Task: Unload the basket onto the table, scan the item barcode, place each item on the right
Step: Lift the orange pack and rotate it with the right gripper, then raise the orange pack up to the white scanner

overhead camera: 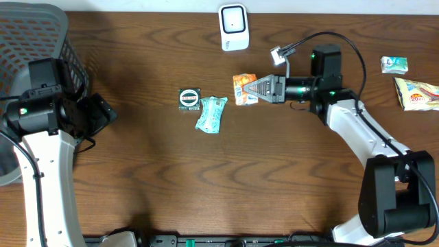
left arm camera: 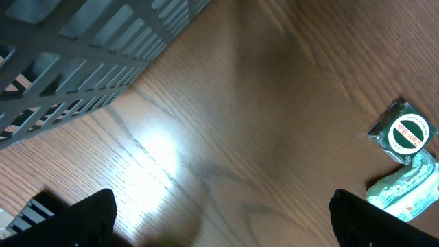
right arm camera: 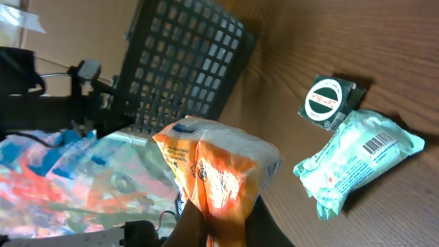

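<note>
Packet (right arm camera: 219, 171) of crinkled, shiny orange-and-white foil is pinched by its lower edge in my right gripper (overhead camera: 255, 89), whose fingers are pressed tight on it. It is at mid-table, just right of the teal packet (overhead camera: 211, 114) and on the near side of the white scanner (overhead camera: 233, 27). My left gripper (left arm camera: 226, 219) is spread wide over bare wood beside the grey basket (left arm camera: 82, 55), holding nothing.

The bench (overhead camera: 151, 171) is of dark brown wood with a clear grain, and it fills almost the whole overhead view; only a thin pale strip (overhead camera: 137, 4) shows along its far edge. A grey plastic basket (overhead camera: 34, 27) with slatted walls stands at the far left corner of the bench. In the left wrist view a bright patch of light (left arm camera: 156, 152) is reflected on the wood, near the wall of the basket.
</note>
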Motion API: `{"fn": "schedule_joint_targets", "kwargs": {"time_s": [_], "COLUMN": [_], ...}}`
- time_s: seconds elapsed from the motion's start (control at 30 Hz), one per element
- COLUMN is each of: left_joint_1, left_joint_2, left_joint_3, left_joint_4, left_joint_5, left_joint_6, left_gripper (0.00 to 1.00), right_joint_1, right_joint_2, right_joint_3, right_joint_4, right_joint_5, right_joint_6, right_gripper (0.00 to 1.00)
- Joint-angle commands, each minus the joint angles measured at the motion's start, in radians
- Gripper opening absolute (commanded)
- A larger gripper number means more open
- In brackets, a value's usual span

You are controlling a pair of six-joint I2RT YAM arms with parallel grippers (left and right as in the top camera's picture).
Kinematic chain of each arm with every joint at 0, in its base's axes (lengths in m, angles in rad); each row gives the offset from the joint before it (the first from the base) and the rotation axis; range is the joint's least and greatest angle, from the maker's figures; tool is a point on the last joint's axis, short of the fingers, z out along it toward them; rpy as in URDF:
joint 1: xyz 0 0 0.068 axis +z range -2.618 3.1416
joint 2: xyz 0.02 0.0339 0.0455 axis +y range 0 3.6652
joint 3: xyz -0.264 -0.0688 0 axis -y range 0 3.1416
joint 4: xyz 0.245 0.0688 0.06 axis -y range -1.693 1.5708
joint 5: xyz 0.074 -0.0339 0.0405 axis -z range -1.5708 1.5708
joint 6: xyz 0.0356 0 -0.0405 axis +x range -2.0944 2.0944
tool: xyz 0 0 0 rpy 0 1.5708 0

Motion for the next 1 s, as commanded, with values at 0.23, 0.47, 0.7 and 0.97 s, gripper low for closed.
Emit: {"fn": "schedule_joint_targets", "kwargs": {"time_s": [0.23, 0.47, 0.7, 0.97], "left_joint_1": [0.003, 0.003, 0.003, 0.003], "left_joint_2": [-0.004, -0.004, -0.004, -0.004], "left_joint_3": [-0.002, -0.002, -0.002, -0.002], "left_joint_4": [-0.005, -0.005, -0.005, -0.005], "left_joint_5": [-0.016, -0.016, -0.016, -0.016], "left_joint_6": [-0.006, -0.006, -0.006, -0.006], "left_gripper": [0.98, 0.98, 0.97, 0.97], "right_joint_1": [0.023, 0.050, 0.099, 0.146], "right_joint_2": [-0.021, -0.021, -0.021, -0.021], "right_joint_3": [-0.002, -0.002, -0.002, 0.006], "right_joint_4": [-0.016, -0.163, -0.334, -0.426], "right_joint_5": [0.065, 0.254, 0.566, 0.719], "right_joint_6": [0.007, -0.063, -0.163, -0.242], "right_gripper": [0.01, 0.01, 0.01, 0.01]}}
